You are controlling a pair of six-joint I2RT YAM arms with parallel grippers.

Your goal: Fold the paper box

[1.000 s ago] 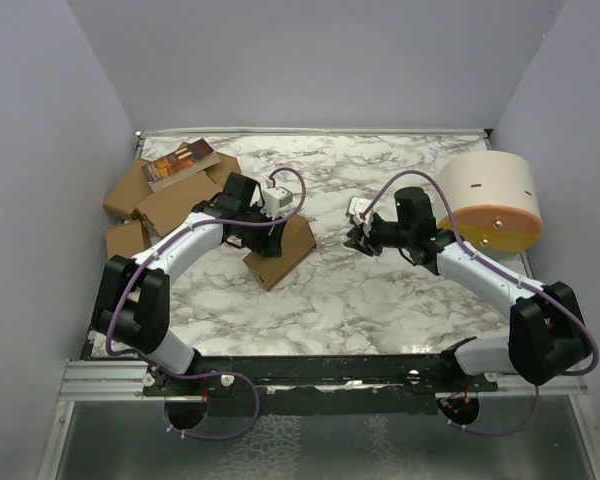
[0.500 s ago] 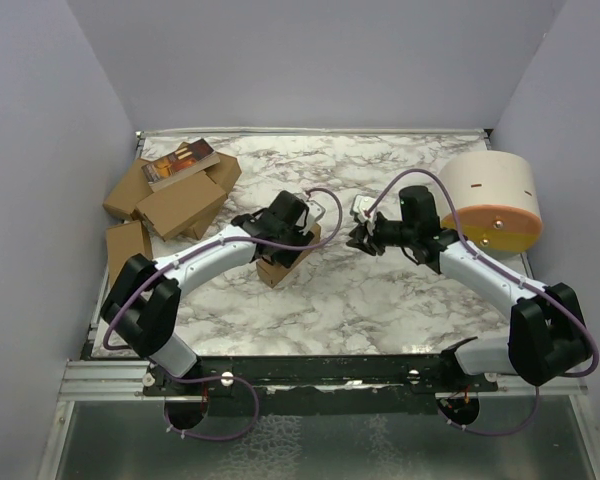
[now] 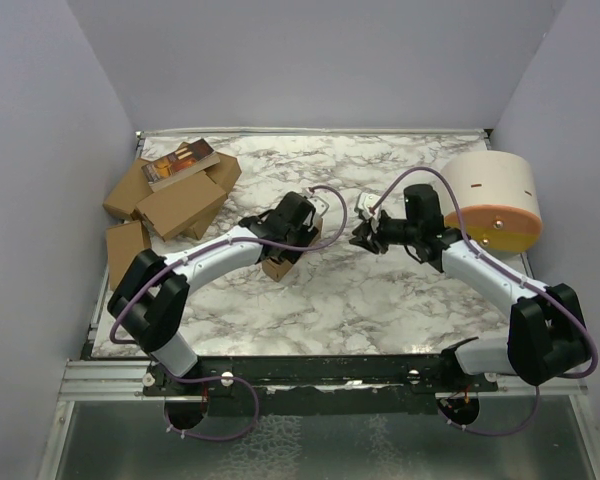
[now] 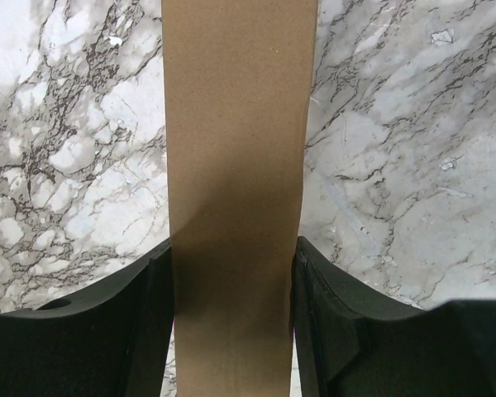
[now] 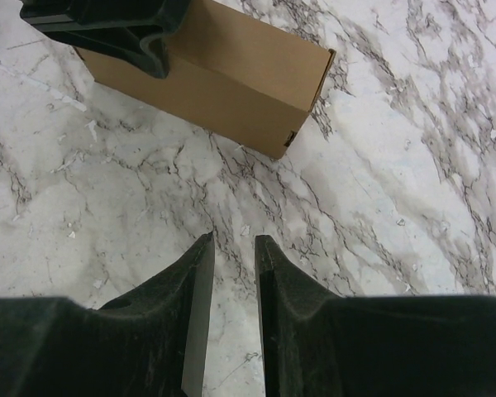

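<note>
Two robot arms reach in from 6 o'clock over one white and grey marble-patterned tabletop (image 3: 380, 300). There is a single slim brown cardboard paper box (image 3: 278, 267) in play, held just above the marble near the middle, a little toward 9 o'clock. The left hand (image 3: 292, 243) is clenched on it. In the left wrist view the carton runs straight up between the two black fingers (image 4: 149, 314), and each one presses against a long side. The carton looks closed up, with plain faces and one end panel showing in the right wrist view.

The right hand (image 3: 364, 236) hangs just at 3 o'clock of the box, apart from it. Its two fingers (image 5: 200, 281) are drawn almost together with only a thin slit of marble showing between them, and they grip nothing. From that wrist the box sits toward 12 o'clock, with part of the left hand over its far end.

At 10 o'clock on the tabletop lies a heap of similar brown cartons (image 3: 175, 205). I count at least four, overlapping, so the exact number is hard to tell. One flat printed pack in orange and dark tones (image 3: 180, 163) rests on top. At 2 o'clock stands one large white cylinder with an orange rim (image 3: 492, 195), tipped on its side near the right arm.
</note>
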